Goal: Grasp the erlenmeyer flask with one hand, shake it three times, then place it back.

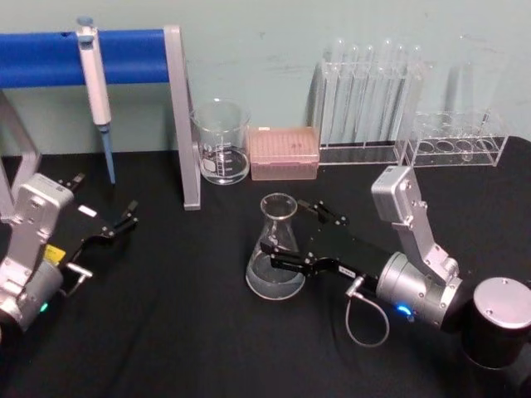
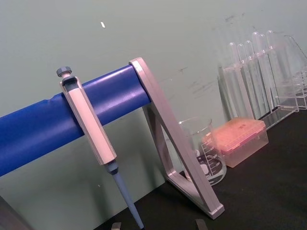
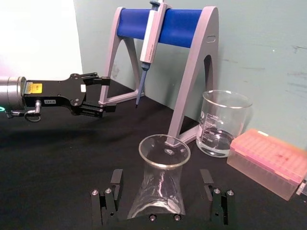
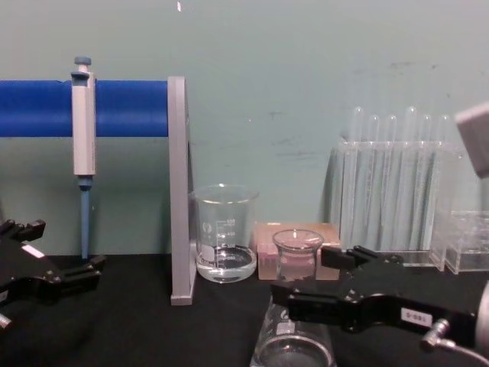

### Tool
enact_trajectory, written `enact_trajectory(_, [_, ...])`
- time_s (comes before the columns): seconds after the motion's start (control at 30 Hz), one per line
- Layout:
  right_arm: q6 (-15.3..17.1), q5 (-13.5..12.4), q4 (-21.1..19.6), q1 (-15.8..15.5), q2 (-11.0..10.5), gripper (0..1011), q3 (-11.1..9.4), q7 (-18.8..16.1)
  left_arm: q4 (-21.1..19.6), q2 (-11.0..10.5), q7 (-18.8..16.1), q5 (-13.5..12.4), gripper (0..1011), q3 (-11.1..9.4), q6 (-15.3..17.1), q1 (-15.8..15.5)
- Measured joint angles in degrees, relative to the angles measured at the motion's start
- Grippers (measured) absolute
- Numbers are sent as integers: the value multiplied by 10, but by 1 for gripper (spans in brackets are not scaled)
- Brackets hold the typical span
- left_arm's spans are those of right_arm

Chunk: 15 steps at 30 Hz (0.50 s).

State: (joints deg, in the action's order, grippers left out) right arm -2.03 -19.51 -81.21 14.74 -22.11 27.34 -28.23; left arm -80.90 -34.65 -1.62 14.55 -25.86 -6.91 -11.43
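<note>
R gripper (image 1: 282,225) reaches in from the right, low over the table (image 1: 182,323), jaws apart w/ one on each side of the flask (image 1: 276,257). R wrist view shows a gap betw. each finger (image 3: 115,189) and the glass, so no contact. Flask stands upright on the black table near centre, in front of the beaker (image 1: 221,141) and pink tip box (image 1: 284,152), apart from both. L gripper (image 3: 110,95) hangs at the left side of the table, some way above it, jaws also apart, holding nothing, near the pipette (image 1: 95,83) on its stand (image 1: 181,116). Test-tube rack (image 1: 365,104) at back right.
</note>
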Motion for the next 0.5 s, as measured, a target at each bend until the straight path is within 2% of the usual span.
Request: enact_trajectory(0.5, [-4,11,35,26,26,1000,7,-5,0,0,0,0,1001,0,0,0])
